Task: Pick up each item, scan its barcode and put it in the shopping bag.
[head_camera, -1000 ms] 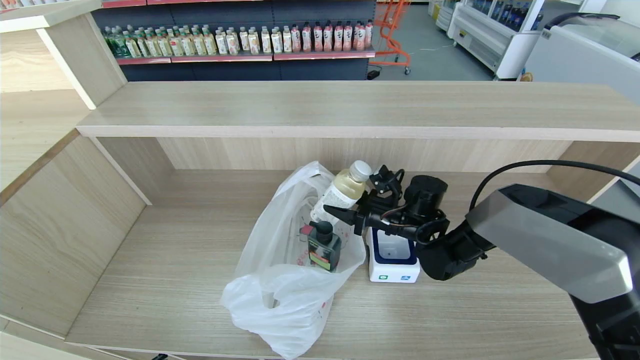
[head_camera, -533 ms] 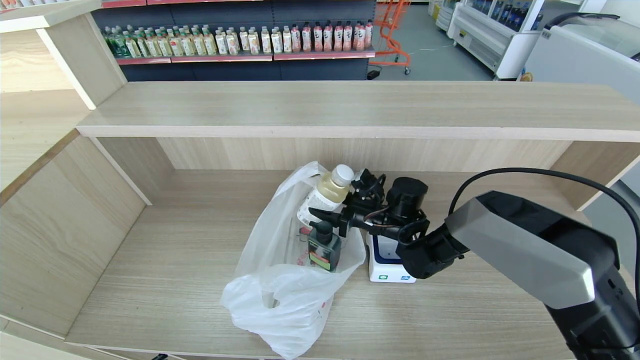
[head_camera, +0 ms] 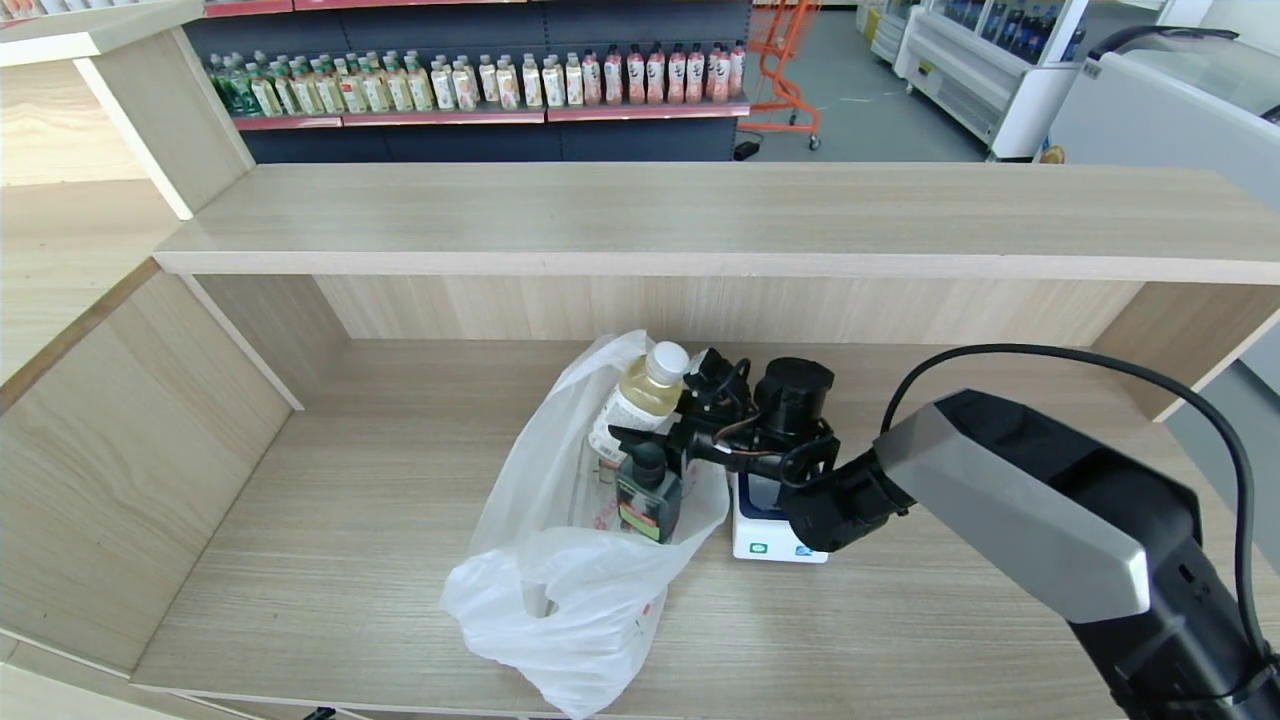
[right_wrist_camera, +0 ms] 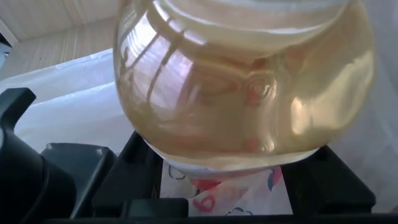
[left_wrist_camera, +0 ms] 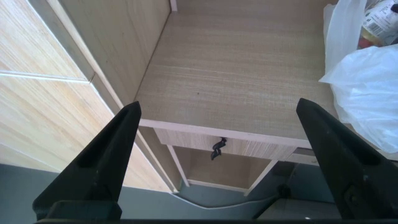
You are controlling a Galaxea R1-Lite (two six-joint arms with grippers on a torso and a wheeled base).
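Pale yellow liquid is filling the clear bottle (head_camera: pixel 643 396), which the right end effector (head_camera: pixel 640 420) is holding, its dark fingers closed on the lower body from both sides. The bottle is lowered into the rear part of the open mouth of the bag (head_camera: pixel 560 585), nearly upright, with its white cap (head_camera: pixel 668 359) pointing up and its base inside the bag. A white label (head_camera: pixel 610 432) with small print is wrapping the bottle's lower half. In the right wrist view the bottle (right_wrist_camera: pixel 249 87) is looming close, its rounded wall showing amber liquid and glints of light, with the label's red and blue marks showing underneath and black finger parts flanking it.

Inside the bag, just beneath the end effector, a dark pump bottle (head_camera: pixel 648 497) is standing upright. The bag itself is thin white plastic, slumping on the wooden surface (head_camera: pixel 330 560). A white scanner (head_camera: pixel 775 535) is sitting just beside the bag on its right, partly hidden by the arm.

The left end effector (left_wrist_camera: pixel 217 106) is hanging with its fingers spread wide and nothing between them, off the surface's edge and apart from the bag.
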